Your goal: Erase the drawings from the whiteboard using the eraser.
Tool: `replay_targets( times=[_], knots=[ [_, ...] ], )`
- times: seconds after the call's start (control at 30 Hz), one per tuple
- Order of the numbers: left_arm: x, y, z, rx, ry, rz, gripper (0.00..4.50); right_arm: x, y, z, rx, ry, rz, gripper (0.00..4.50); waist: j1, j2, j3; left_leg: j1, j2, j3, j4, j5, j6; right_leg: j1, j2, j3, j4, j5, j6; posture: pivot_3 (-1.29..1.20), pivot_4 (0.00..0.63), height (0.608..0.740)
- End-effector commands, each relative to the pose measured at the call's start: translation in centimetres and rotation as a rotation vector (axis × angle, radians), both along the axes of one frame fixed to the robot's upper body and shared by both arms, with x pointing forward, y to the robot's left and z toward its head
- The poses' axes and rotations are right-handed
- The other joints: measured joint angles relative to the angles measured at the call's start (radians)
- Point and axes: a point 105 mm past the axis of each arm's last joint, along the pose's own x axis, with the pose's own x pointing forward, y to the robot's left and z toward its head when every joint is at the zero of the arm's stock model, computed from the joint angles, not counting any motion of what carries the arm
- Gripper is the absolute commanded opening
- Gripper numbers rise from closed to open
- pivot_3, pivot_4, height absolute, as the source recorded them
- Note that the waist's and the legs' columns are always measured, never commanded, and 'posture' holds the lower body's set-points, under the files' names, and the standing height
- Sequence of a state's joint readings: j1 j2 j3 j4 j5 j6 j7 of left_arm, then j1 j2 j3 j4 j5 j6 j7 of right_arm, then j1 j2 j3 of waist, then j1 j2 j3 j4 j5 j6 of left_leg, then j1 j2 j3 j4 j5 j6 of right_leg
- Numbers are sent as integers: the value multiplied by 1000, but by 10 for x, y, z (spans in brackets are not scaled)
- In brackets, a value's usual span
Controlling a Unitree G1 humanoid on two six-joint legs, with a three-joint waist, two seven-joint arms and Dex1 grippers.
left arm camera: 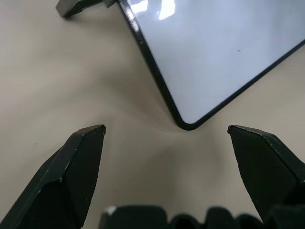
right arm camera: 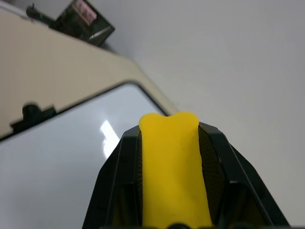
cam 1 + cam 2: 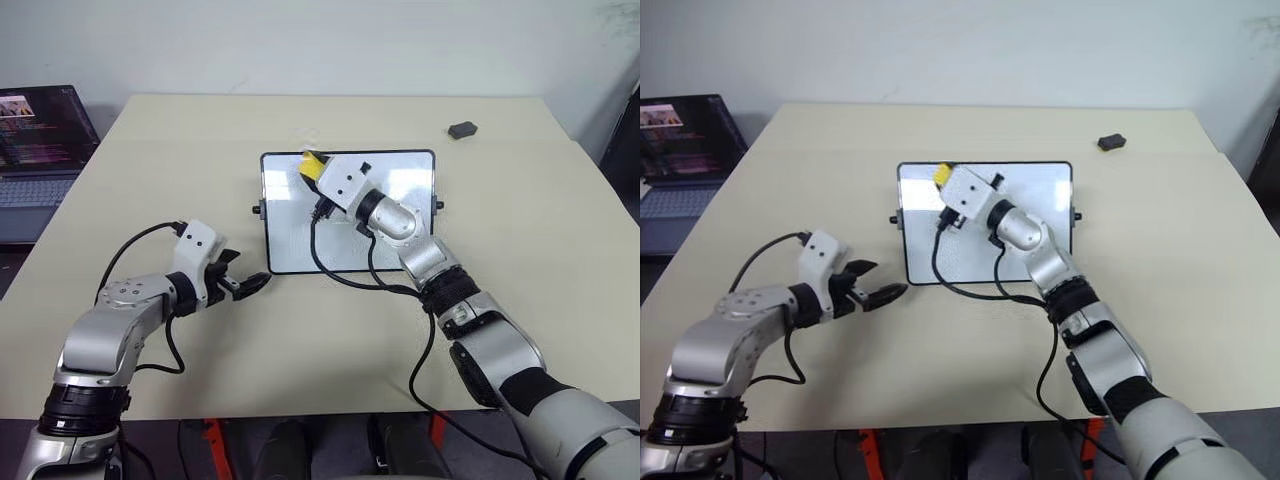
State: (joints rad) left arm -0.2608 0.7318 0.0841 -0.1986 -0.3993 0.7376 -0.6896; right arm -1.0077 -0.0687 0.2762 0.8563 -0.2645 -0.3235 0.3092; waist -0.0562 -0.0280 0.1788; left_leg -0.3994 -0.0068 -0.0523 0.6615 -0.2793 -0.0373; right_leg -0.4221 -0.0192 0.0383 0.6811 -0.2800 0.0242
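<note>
The whiteboard (image 3: 288, 225) stands tilted at the middle of the beige table, black-framed and glossy. My right gripper (image 3: 312, 170) hovers over the board's far left corner, shut on the yellow eraser (image 3: 312, 164), which pokes out between its black fingers (image 2: 116, 191). The eraser (image 2: 171, 167) is lifted off the board surface (image 2: 57, 167). No drawings are in sight: the bare parts of the board look white, and my right arm covers its middle. My left gripper (image 3: 248, 284) stands open just off the board's near left corner (image 1: 188, 125), nothing between its fingers (image 1: 83, 162).
A laptop (image 3: 40, 140) sits open at the table's far left edge. A small dark grey lump (image 3: 462, 130) lies at the far right of the table. My right arm's black cables (image 3: 340, 275) hang over the board's near edge.
</note>
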Motion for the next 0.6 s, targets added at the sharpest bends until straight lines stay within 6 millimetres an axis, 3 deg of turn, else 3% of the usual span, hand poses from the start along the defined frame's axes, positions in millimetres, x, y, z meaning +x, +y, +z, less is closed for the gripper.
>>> replay_targets(
  times=[0.03,0.17,0.33,0.47,0.6],
  knots=[
    [0,-7,17,11,-68,-38,4500,-1,0,-25,-70,45,12,1245,0,0,0,1,0,0,0,0,0,0,0,0,1,0,0,0,150,740],
    [-1,-16,29,1,-98,-76,4500,-17,-5,-79,-205,166,78,1244,0,-1,-1,9,0,-1,0,0,1,8,0,-1,1,0,0,0,150,740],
    [3,-20,32,5,-107,-91,4500,-27,-8,-109,-300,285,107,1232,-1,0,0,36,0,-1,-2,-1,2,35,1,-1,-1,0,0,0,150,740],
    [5,-21,33,5,-111,-95,4500,-31,-8,-105,-277,298,132,1231,0,0,0,44,0,-2,-1,0,3,42,2,-1,0,0,0,0,150,740],
    [5,-19,31,5,-111,-87,4500,-37,3,-64,-123,157,207,1229,0,0,0,44,0,-3,-1,0,3,42,2,-1,0,0,0,0,150,740]
  ],
)
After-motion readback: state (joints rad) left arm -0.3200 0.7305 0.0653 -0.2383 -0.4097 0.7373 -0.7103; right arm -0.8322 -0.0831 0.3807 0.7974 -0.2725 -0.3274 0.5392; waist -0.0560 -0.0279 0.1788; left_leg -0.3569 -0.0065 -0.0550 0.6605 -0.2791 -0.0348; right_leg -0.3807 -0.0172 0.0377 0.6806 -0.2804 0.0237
